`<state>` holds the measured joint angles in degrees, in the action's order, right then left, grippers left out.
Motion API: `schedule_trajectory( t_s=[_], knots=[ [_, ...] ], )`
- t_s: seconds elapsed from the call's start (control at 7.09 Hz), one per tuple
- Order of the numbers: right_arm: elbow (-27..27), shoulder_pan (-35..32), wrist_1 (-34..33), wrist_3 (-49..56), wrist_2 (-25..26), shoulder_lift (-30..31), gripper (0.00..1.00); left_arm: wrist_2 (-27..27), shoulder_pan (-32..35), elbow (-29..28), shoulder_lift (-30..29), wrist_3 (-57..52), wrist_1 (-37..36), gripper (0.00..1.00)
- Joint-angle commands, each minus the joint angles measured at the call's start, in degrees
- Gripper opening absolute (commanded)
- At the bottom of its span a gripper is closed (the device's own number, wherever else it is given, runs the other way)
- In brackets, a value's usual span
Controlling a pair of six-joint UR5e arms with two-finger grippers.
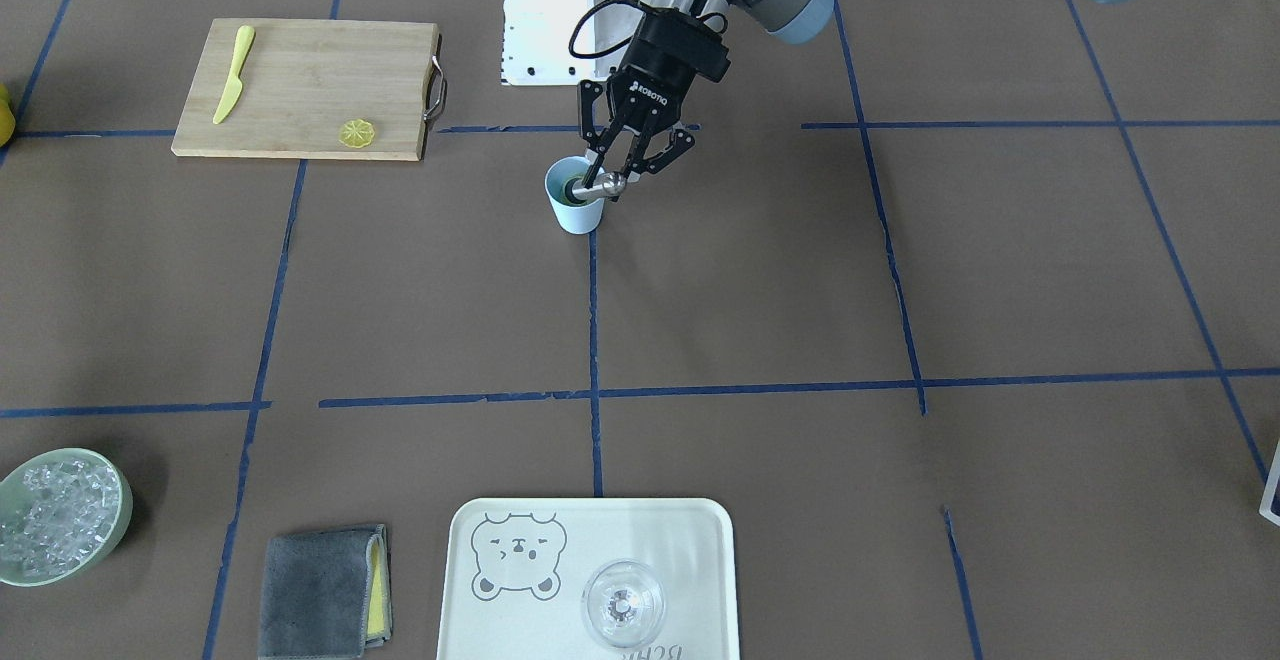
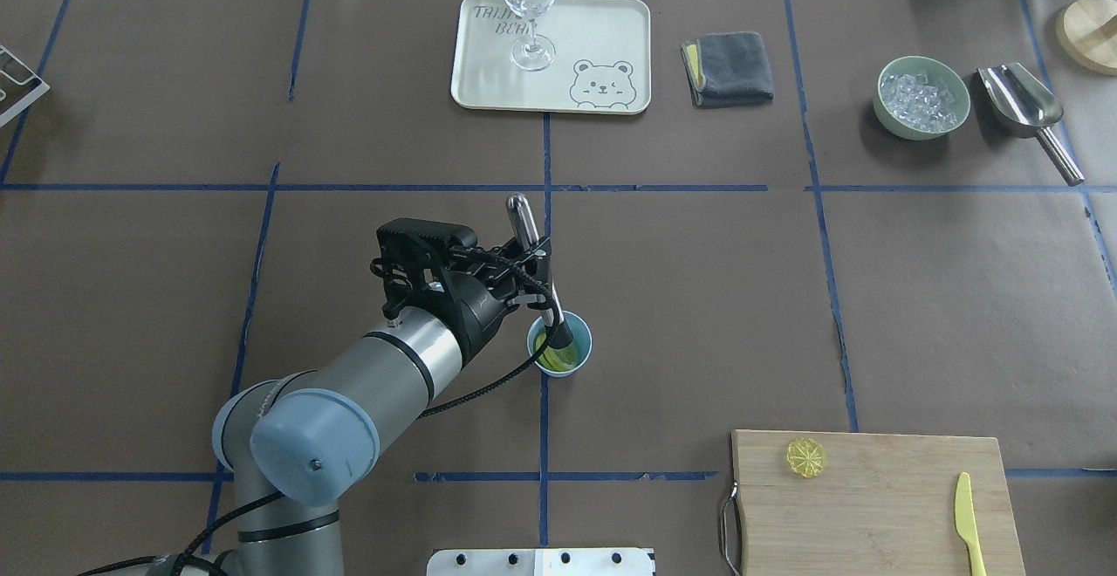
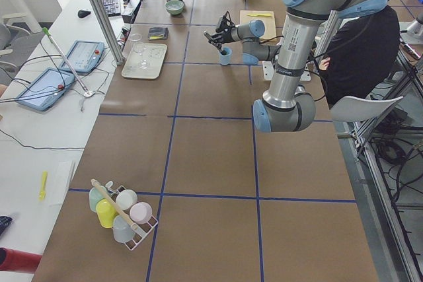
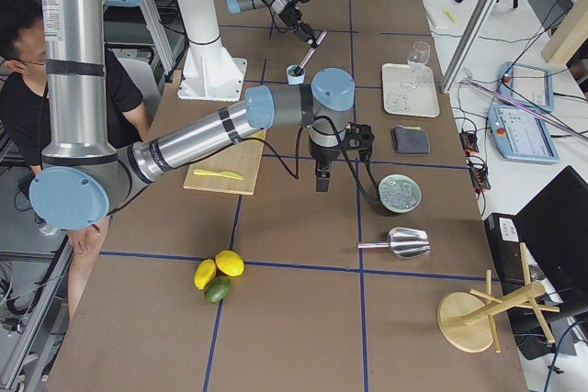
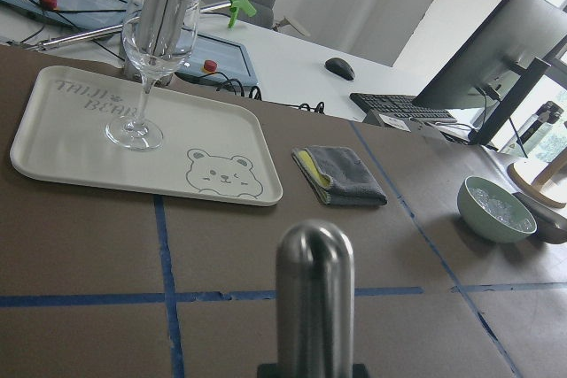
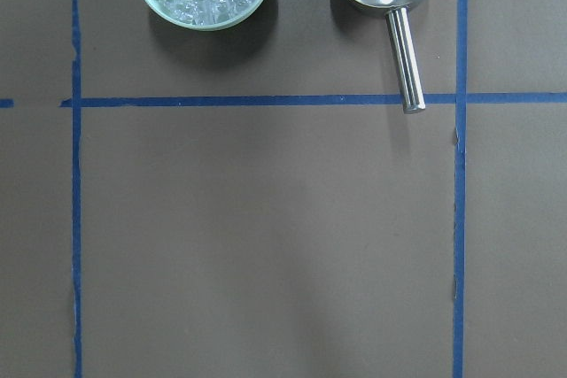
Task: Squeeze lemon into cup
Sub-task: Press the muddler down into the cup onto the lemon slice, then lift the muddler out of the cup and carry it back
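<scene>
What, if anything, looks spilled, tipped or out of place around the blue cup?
Nothing stands out. The cup stands upright, no spill shows around it, and the left end effector holds a metal rod slanting into its mouth.

Silver-grey arm (image 2: 397, 366) with pale-blue joint caps (image 2: 314, 447), black cable (image 2: 476, 393), black tool (image 1: 620, 178) marked ROBOTIQ.

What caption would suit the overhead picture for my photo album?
Left end effector holds a steel muddler tilted into the light-blue cup that holds the lemon.
</scene>
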<state>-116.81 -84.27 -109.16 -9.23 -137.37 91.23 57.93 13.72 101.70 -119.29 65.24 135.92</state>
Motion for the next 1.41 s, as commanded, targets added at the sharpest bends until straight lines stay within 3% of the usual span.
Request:
schedule_trajectory(
  t_s=[0.0, 0.71, 0.99, 1.13, 1.27],
  knots=[
    [0.0, 0.0, 0.0, 0.0, 0.0, 0.0, 1.00, 0.0, -0.2, -0.5, -0.1, 0.2, 0.0, 0.00],
    [0.1, -0.1, 0.0, -0.1, 0.2, -0.2, 1.00, 0.2, 1.3, 0.2, 0.1, -0.6, -0.1, 0.00],
    [0.2, -0.2, 0.0, -0.1, 0.1, 0.1, 1.00, 10.7, 8.6, 3.0, 0.2, -3.7, -0.7, 0.00],
    [0.2, -0.3, 0.0, 0.0, 0.1, 0.3, 1.00, 13.0, 11.9, 4.2, 0.5, -5.6, -0.8, 0.00],
    [0.2, -0.2, 0.1, 0.0, 0.3, 0.9, 1.00, 19.6, 15.5, 4.2, 1.5, -5.6, -0.8, 0.00]
  ],
)
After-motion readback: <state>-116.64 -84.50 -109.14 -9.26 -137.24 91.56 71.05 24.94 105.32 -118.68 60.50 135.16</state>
